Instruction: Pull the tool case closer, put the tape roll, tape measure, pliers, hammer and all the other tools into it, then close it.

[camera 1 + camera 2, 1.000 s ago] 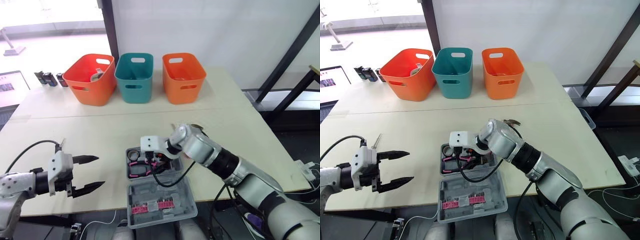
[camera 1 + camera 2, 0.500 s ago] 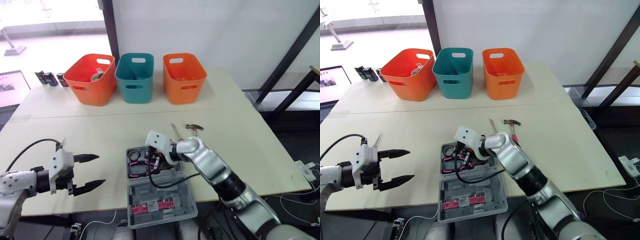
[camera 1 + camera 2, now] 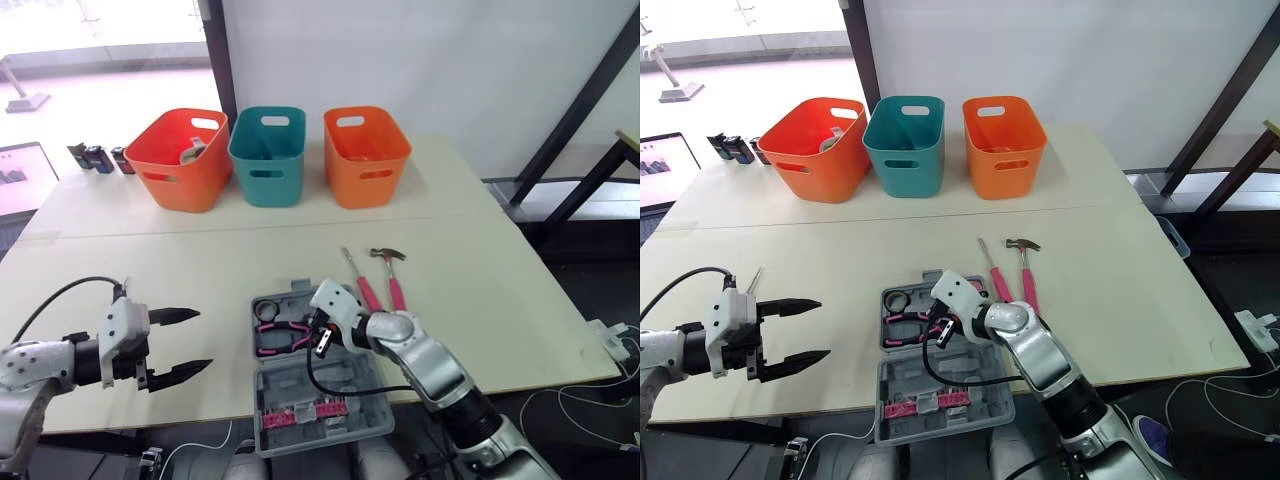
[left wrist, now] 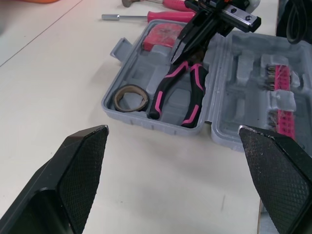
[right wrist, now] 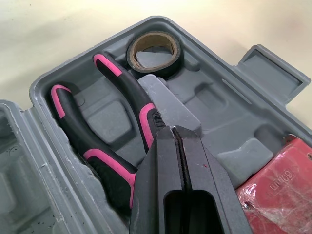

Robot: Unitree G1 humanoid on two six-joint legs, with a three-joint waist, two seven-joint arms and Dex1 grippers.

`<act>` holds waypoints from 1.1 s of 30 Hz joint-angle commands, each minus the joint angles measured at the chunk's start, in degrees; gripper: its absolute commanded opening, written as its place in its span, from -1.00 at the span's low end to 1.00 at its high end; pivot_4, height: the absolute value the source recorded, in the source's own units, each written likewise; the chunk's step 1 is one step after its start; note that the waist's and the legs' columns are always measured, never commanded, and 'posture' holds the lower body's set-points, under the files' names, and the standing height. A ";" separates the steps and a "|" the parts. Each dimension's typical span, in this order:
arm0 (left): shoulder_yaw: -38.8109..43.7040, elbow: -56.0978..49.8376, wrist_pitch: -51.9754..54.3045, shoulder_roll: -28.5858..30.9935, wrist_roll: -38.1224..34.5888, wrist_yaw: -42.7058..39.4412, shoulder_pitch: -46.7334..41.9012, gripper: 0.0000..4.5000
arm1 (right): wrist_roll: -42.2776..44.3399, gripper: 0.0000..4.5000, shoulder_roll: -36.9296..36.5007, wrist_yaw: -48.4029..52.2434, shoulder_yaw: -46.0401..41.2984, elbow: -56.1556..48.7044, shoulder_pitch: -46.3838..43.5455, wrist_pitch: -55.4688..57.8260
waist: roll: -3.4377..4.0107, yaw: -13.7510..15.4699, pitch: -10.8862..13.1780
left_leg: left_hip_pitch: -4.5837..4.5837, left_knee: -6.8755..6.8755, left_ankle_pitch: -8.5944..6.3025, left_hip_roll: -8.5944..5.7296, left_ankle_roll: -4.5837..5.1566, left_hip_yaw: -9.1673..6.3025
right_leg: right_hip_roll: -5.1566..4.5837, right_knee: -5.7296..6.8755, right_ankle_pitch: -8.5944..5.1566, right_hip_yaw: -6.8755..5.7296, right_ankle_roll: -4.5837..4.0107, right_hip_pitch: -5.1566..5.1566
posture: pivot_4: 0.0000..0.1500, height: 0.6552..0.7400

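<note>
Tool case (image 3: 290,385): open, near counter (image 3: 200,260) edge; pliers (image 5: 131,105) now inside.
Right claw (image 5: 174,139): pressed together, empty, down at the pliers' head.
Left claw (image 3: 198,341): spread, left.
Pending: hammer (image 3: 395,280), screwdriver (image 3: 358,280) outside.

Table (image 3: 150,260) with tool case (image 3: 290,385), hammer (image 3: 396,285), screwdriver (image 3: 366,290), bins (image 3: 268,160)
</note>
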 commanded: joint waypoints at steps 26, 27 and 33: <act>0.71 0.47 -1.58 0.26 0.90 0.28 -1.15 1.00 | -12.67 -0.99 -4.01 2.05 16.14 9.38 -2.70 12.31 | -0.74 0.15 -1.74 | 1.09 -0.26 -0.09 -0.03 -0.08 0.04 | -0.18 -0.66 -0.09 -0.02 -0.16 0.98 | 1.00 1.00; 0.68 0.52 -1.60 0.25 0.96 0.28 -1.21 1.00 | -12.61 -0.99 -3.90 2.04 15.89 9.25 -2.67 12.14 | -0.74 0.15 -1.78 | 1.09 -0.27 -0.09 -0.03 -0.08 0.04 | -0.18 -0.67 -0.09 -0.02 -0.16 0.98 | 1.00 1.00; 0.48 0.73 -1.86 0.16 1.12 0.23 -1.42 1.00 | -9.67 -0.99 -2.07 -0.08 8.72 4.91 -3.69 5.61 | -0.73 0.15 -1.77 | 1.07 -0.30 -0.16 -0.02 -0.20 0.04 | -0.21 -0.78 -0.08 -0.02 -0.19 0.96 | 1.00 1.00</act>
